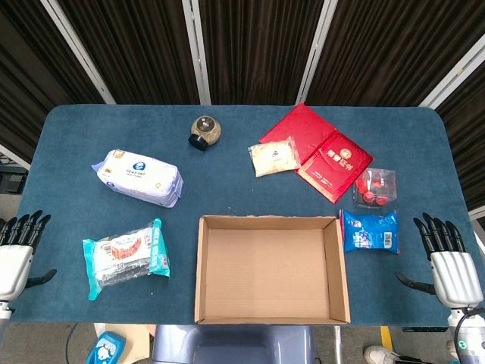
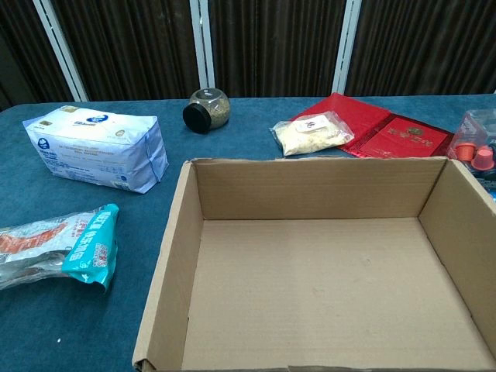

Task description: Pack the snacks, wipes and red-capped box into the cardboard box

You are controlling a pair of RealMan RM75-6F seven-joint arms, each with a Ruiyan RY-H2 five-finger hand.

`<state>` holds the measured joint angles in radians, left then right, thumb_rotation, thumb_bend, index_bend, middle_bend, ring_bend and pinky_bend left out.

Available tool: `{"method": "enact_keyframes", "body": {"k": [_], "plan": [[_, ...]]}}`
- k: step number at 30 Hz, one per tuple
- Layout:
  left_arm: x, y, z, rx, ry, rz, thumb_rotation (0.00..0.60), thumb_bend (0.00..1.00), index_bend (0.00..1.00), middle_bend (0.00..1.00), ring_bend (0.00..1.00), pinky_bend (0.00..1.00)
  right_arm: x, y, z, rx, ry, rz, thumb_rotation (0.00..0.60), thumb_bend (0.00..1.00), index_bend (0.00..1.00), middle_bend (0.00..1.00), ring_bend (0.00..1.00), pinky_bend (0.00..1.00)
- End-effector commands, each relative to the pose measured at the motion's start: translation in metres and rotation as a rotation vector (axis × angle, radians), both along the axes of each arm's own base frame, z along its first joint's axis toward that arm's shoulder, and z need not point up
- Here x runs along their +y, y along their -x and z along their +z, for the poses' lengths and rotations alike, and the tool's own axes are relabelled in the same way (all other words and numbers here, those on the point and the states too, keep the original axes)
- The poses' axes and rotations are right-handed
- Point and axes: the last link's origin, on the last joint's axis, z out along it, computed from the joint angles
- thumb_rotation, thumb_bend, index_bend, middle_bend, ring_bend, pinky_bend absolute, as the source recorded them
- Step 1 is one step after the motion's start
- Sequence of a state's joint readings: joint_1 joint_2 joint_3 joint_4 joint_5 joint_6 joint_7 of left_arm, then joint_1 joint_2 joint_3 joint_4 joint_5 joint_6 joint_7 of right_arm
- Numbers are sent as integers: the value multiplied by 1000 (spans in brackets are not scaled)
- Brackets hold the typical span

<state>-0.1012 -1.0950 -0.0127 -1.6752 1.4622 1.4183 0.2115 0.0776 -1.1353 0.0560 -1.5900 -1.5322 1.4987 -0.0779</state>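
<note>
Closest to you sits the cardboard box (image 2: 325,287), open-topped with nothing inside it, at the table's near edge. Your left hand (image 1: 17,254) hovers over the left edge of the blue table (image 1: 68,129), fingers spread and holding nothing; your right hand (image 1: 449,262) mirrors it above the table's right side, likewise released with fingers apart.

Just left of the box lies a teal-edged snack bag (image 2: 58,252), flat on the cloth. To the box's right, near its far corner, lies a small blue snack packet (image 1: 369,231), and just beyond that stands the clear box with red caps (image 1: 376,186).

Farther back on the left you have the white wipes pack (image 2: 97,147), lying on its side and well apart from the cardboard box. Behind the box's far wall lies a pale snack pouch (image 2: 310,133), overlapping the edge of a red envelope (image 1: 297,126), with a red booklet (image 1: 335,164) beside it. A round glass jar (image 2: 207,109) with a dark lid lies tipped over near the table's far side, between the wipes and the red items.
</note>
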Motion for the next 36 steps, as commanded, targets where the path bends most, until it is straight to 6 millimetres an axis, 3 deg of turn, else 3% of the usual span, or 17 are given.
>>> {"method": "enact_keyframes", "body": {"k": [1, 21, 28, 36], "plan": [[0, 0, 0, 0, 2, 3, 600, 0, 0, 0, 0, 0, 0, 0, 0, 3, -2, 1, 600, 0, 0, 0, 0, 0], [-4, -4, -7, -7, 67, 32, 600, 0, 0, 0, 0, 0, 1, 3, 0, 4, -15, -9, 600, 0, 0, 0, 0, 0], [-9, -7, -24, 31, 181, 82, 600, 0, 0, 0, 0, 0, 1, 1, -1, -4, -24, -4, 600, 0, 0, 0, 0, 0], [5, -15, -48, 72, 258, 101, 600, 0, 0, 0, 0, 0, 1, -1, -2, -13, -31, -1, 600, 0, 0, 0, 0, 0]]}}
